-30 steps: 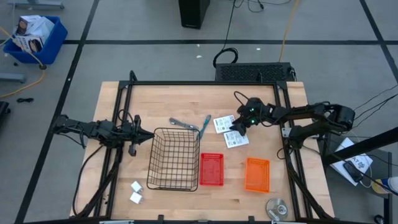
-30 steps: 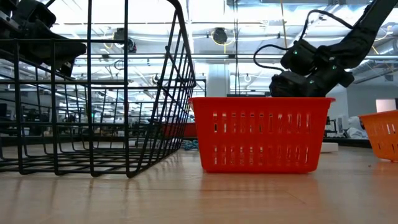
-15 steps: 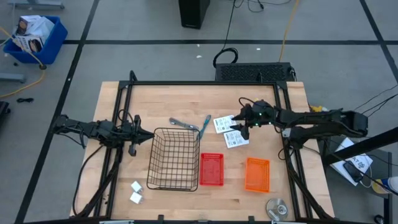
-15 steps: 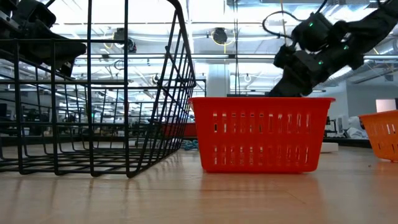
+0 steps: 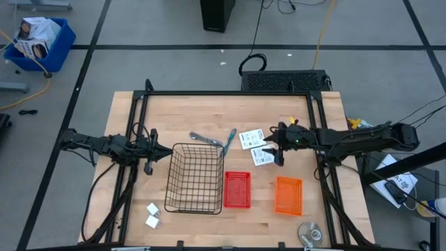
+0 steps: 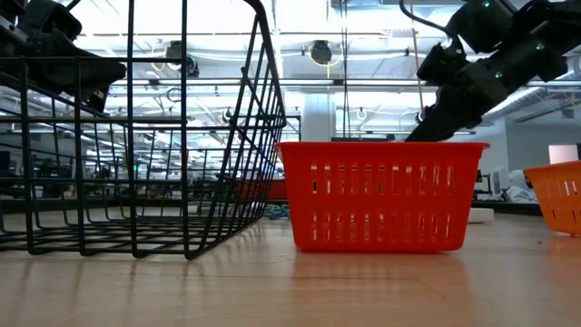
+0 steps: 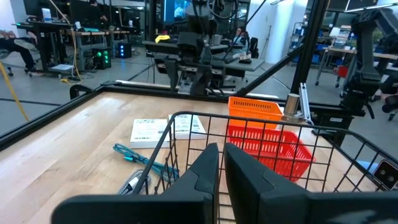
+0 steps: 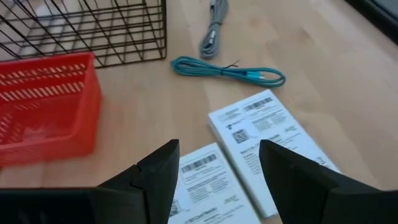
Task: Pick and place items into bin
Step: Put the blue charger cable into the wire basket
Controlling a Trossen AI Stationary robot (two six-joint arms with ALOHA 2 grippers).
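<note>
The black wire bin [image 5: 196, 178] stands mid-table. The thin white boxes with green print [image 8: 249, 155] lie beside it. The right gripper [image 8: 217, 167] hovers above them, fingers part open and empty: lower squarely, pinch one box edge.

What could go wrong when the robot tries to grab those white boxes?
The right gripper hangs open over the white boxes. They lie flat on the table, so the fingers may slide over them. The boxes also sit close together, so it might pinch two or push one toward the teal cable.
</note>
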